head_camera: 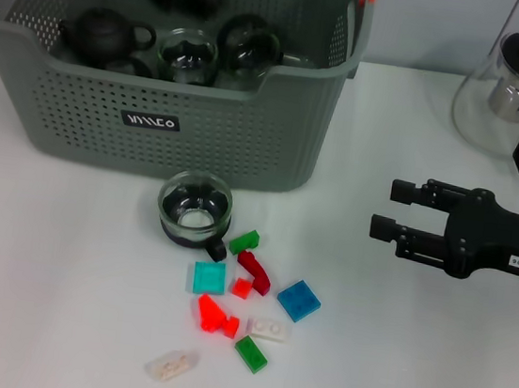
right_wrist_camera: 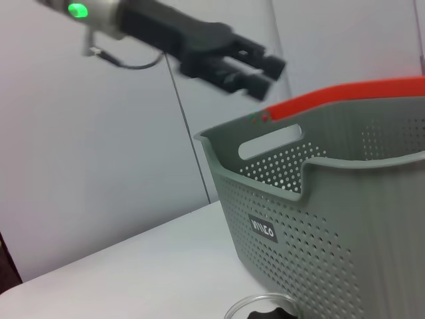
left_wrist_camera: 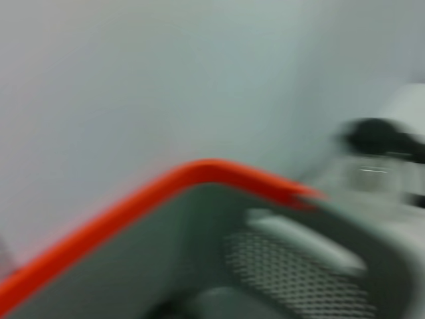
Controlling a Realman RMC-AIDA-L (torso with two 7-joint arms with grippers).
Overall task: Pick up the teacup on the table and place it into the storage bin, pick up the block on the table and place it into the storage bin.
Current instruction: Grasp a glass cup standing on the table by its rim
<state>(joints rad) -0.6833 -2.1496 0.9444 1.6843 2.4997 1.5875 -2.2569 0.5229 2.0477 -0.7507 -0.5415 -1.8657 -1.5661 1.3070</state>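
The glass teacup [head_camera: 196, 207] with a black handle stands on the table just in front of the grey-green storage bin [head_camera: 248, 136]. Small blocks lie beside and in front of it: green [head_camera: 243, 241], teal [head_camera: 208, 278], blue [head_camera: 298, 300], red [head_camera: 214, 316] and others. My right gripper [head_camera: 386, 208] hovers open and empty to the right of the blocks, pointing at them. In the right wrist view my left gripper [right_wrist_camera: 269, 76] hangs above the storage bin [right_wrist_camera: 345, 219], fingers slightly apart and holding nothing. The teacup's rim [right_wrist_camera: 262, 307] shows at that view's lower edge.
Inside the bin sit a black teapot [head_camera: 104, 35] and glass cups [head_camera: 187, 53]. A glass kettle [head_camera: 518, 93] with a black handle stands at the table's back right. The left wrist view shows the bin's orange handle [left_wrist_camera: 199, 176].
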